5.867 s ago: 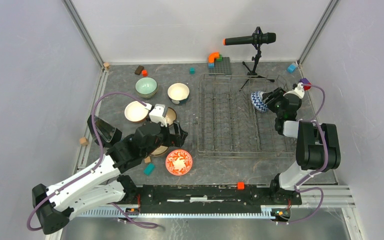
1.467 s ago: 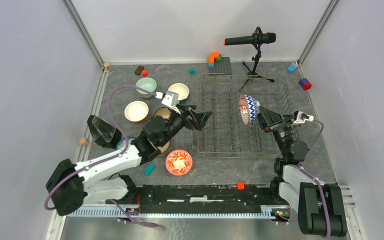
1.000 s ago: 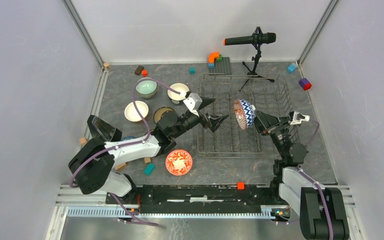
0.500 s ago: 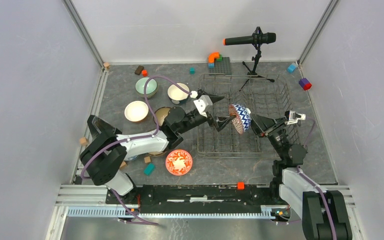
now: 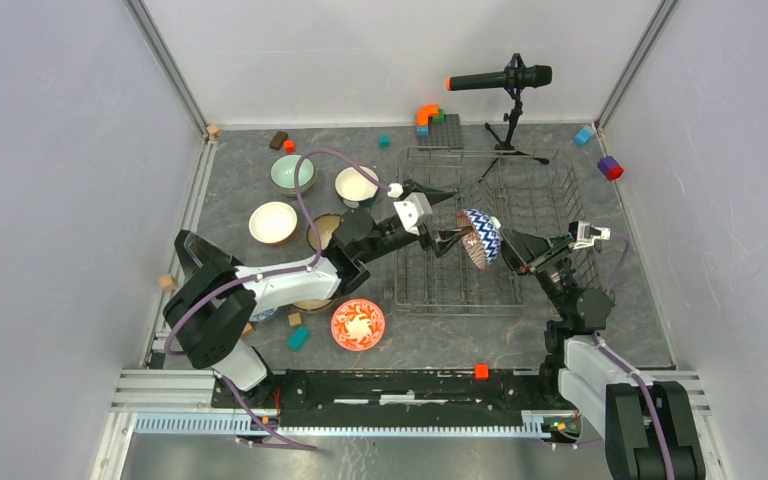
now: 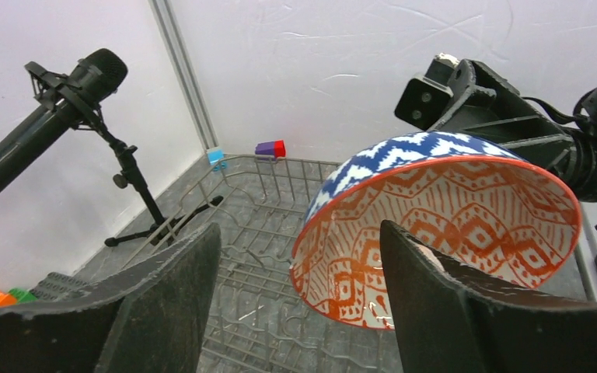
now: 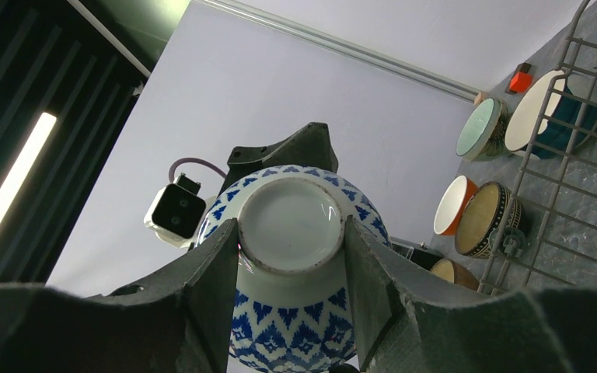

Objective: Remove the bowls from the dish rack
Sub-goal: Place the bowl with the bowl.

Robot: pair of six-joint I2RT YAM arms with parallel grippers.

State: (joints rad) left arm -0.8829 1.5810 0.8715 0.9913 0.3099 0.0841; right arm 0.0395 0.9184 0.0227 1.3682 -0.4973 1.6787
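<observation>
Nearly done: pinching last bowl [image 5: 480, 238] by foot in right claw [image 7: 291, 233] over bare-looking rack [image 5: 430, 280], left claw [image 6: 295, 233] spread astride rim; other bowls [image 5: 273, 221] already on tabletop [image 5: 440, 340] left side.

Held bowl [image 5: 482, 238] above dish rack [image 5: 440, 285] middle, between left tool [image 5: 452, 233] and right tool [image 5: 501, 246]. Other bowls [image 5: 273, 222] on table [image 5: 420, 335] left of rack. Microphone stand [image 5: 508, 130] behind rack.

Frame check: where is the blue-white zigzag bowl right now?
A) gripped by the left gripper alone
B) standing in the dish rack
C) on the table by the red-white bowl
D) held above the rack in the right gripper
D: the right gripper clamps the foot of the zigzag bowl above the dish rack; the left gripper is open astride its rim.
</observation>
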